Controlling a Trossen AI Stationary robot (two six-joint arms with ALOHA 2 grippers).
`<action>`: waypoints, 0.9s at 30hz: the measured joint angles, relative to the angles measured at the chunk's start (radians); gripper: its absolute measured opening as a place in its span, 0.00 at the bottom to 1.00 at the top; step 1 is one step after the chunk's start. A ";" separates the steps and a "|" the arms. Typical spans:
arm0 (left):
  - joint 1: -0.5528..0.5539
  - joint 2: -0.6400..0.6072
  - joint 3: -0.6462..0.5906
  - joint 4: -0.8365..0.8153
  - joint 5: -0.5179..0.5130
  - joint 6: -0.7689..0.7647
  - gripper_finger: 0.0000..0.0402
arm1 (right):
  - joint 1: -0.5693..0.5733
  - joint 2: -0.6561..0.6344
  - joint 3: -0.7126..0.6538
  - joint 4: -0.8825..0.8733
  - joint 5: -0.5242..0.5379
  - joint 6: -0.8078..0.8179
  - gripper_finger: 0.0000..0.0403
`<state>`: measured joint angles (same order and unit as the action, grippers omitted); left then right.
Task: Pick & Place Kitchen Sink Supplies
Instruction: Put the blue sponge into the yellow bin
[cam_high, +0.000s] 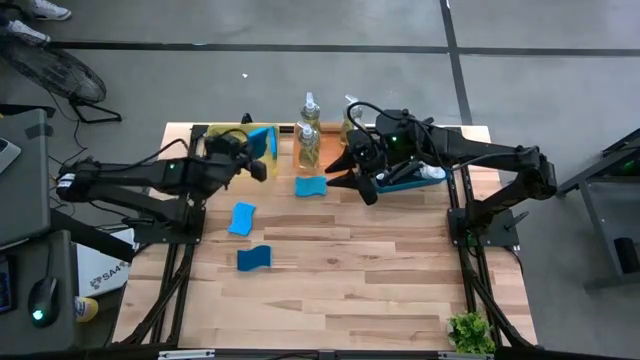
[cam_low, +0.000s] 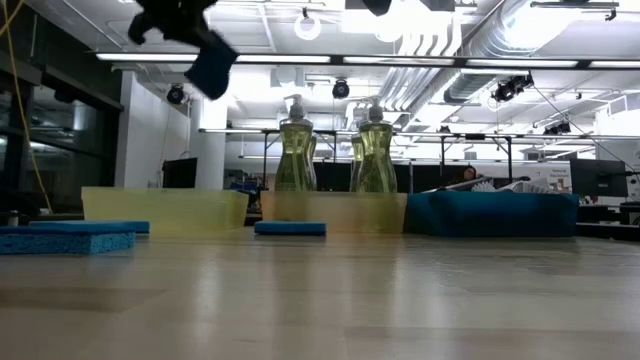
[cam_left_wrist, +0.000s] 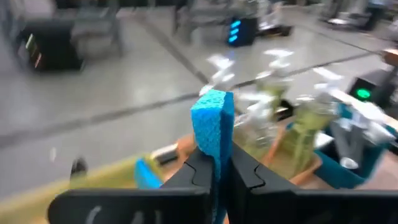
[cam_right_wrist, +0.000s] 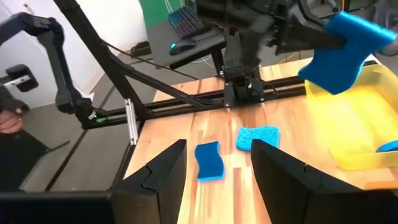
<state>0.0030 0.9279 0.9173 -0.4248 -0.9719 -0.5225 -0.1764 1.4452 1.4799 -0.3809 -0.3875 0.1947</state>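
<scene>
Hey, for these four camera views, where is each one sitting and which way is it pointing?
High: overhead, straight down on the table; both arms show.
Low: at tabletop height, looking level at soap bottles; left claw enters from above.
Left wrist: looks past its claw, shut on a blue sponge, toward the trays.
Right wrist: looks between its open claw across the table.
Shared: the held sponge shows in every view.

Room: grey concrete floor (cam_high: 300, 25) w/ dark seams; wood-plank table (cam_high: 330, 290); ceiling strip lights (cam_low: 330, 62), exposed ducts (cam_low: 470, 40); keyboard (cam_right_wrist: 186, 22) on side desk.
</scene>
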 joint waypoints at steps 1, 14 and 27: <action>0.027 0.000 0.000 -0.041 0.017 -0.067 0.02 | 0.000 0.000 0.000 0.000 0.003 -0.005 0.43; 0.472 0.055 0.001 -0.204 0.481 -0.272 0.04 | 0.000 0.000 -0.002 0.003 0.046 -0.020 0.43; 0.813 0.324 0.000 -0.136 0.867 -0.233 0.04 | 0.000 0.000 -0.004 0.001 0.048 -0.020 0.43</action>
<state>0.8161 1.2519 0.9176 -0.5607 -0.1046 -0.7555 -0.1761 1.4456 1.4761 -0.3801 -0.3397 0.1751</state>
